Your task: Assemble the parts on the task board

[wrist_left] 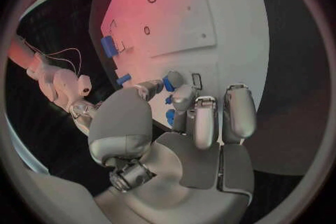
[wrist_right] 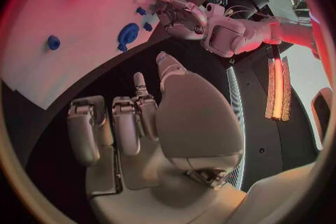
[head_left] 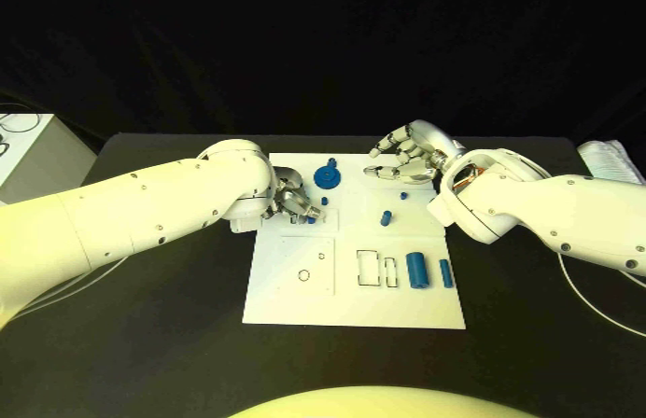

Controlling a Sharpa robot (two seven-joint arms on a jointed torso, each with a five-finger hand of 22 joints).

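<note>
Near the middle of the frame, left hand (head_left: 289, 201) pinching a small blue part (wrist_left: 168, 83) on the white task board (head_left: 353, 299), right hand (head_left: 414, 153) hovering wide open, holding nothing, at the board's upper right edge, no writing showing.

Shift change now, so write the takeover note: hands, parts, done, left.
Left hand is down on the task board, fingers at a small blue part; whether it is gripped cannot be told. Right hand hovers open at the board's far edge. The blue gear and a peg stand on the board; two blue cylinders lie by the empty slots. Left: seat the loose parts.
</note>
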